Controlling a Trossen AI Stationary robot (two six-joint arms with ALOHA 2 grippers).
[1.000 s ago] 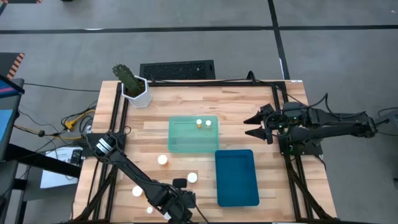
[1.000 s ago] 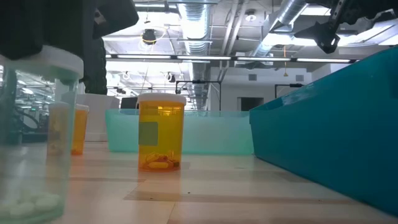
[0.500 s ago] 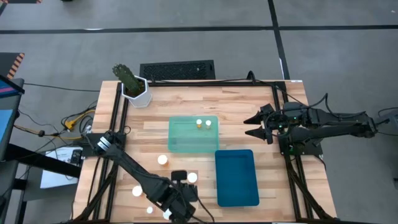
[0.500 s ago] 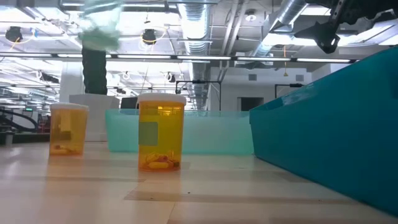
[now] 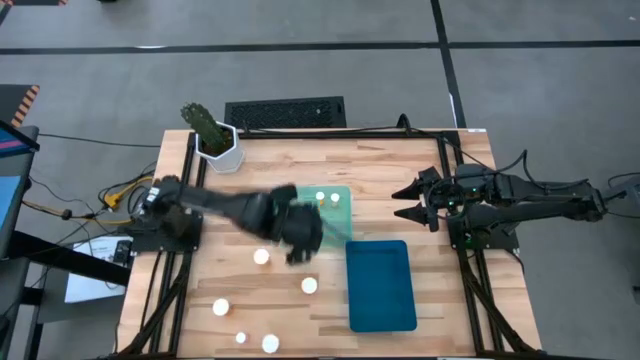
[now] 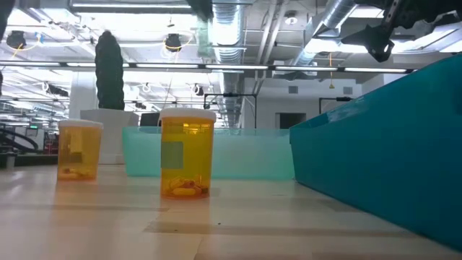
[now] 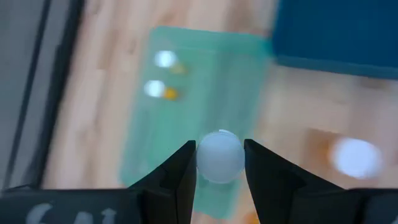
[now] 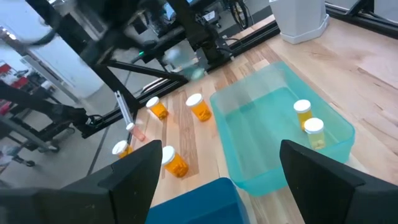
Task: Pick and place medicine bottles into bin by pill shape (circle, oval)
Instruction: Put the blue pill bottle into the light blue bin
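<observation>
The left pincer (image 5: 300,235) hangs over the middle of the worktop (image 5: 400,170), at the lower left corner of the light green bin (image 5: 340,200), and it is blurred in the high view. In the left wrist view its two dark fingers (image 7: 180,174) are closed on the sides of a white-capped bottle (image 7: 219,155), which sits between them above the green bin. The gap between the fingers is only as wide as the cap.

Two small bottles (image 5: 327,198) stand inside the green bin, near its upper edge. The dark blue bin (image 5: 381,285) lies just below and right of the green one, in the lower centre of the frame, and nothing shows inside it.

Other bottles stand free on the worktop in the lower left part of the high view: one (image 5: 261,257) just left of the green bin's lower corner, one (image 5: 309,286) beside the blue bin, one (image 5: 220,307) further left, and two (image 5: 270,343) near the bottom edge. In the low view, two amber bottles (image 6: 187,152) stand in front of the green bin.

The right pincer (image 5: 408,200) waits at the right side of the worktop, well apart from the bins, with its fingers spread wide and nothing between them. A white pot with a cactus (image 5: 212,135) stands at the upper left corner.
</observation>
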